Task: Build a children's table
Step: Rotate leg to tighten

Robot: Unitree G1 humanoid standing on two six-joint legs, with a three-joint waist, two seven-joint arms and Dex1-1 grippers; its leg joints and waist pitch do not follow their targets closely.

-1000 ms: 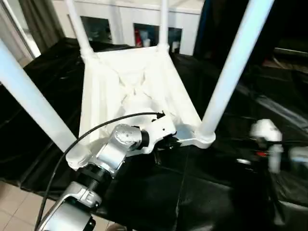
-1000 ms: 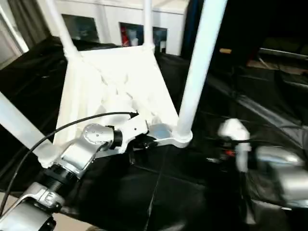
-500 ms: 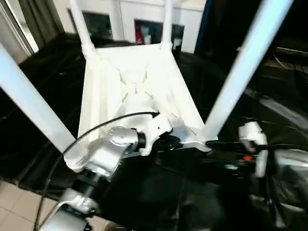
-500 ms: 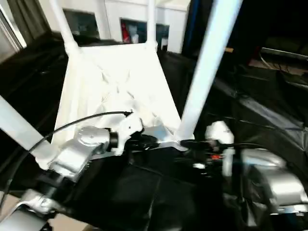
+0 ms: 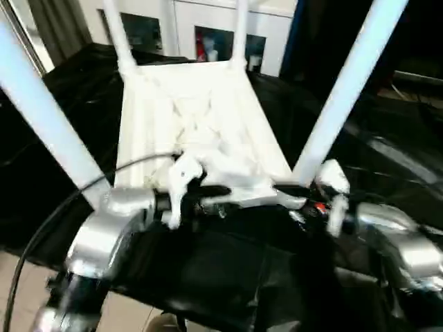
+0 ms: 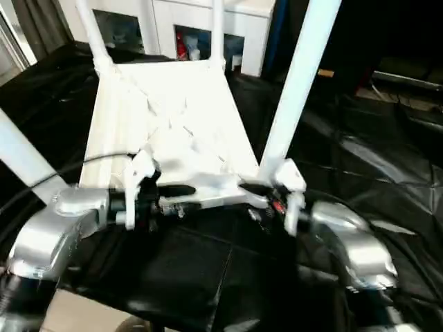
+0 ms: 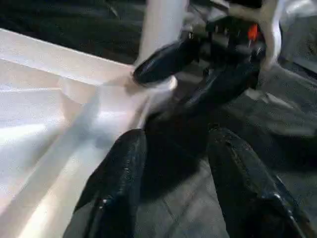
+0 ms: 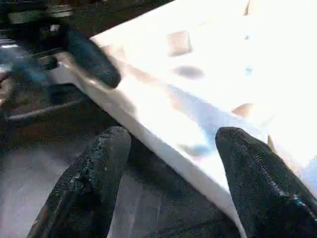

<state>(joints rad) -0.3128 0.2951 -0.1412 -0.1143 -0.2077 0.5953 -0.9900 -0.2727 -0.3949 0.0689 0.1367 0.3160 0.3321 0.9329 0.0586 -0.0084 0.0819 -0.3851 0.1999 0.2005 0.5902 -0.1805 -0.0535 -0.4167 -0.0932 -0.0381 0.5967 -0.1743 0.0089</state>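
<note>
The children's table lies upside down on the black-draped work table, its white tabletop (image 5: 201,117) showing its ribbed underside. Four white tube legs stand up from the corner sockets: near right (image 5: 346,83), near left (image 5: 41,117), and two at the back (image 5: 119,34) (image 5: 240,28). My left gripper (image 5: 211,196) is open at the tabletop's near rim, and in the left wrist view (image 7: 173,163) black cloth shows between its fingers. My right gripper (image 5: 291,198) is open at the near right corner socket, and in the right wrist view (image 8: 173,163) the rim runs between its fingers.
Black cloth (image 5: 228,270) covers the work table around the tabletop, and its near edge drops to a tiled floor (image 5: 17,283). White cabinets (image 5: 208,28) stand behind the table. A grey curtain (image 5: 62,28) hangs at the back left.
My right gripper has come in from the right to the near right corner socket. My left arm has swung lower and more to the left, its gripper still at the near rim. The camera shifted slightly.
</note>
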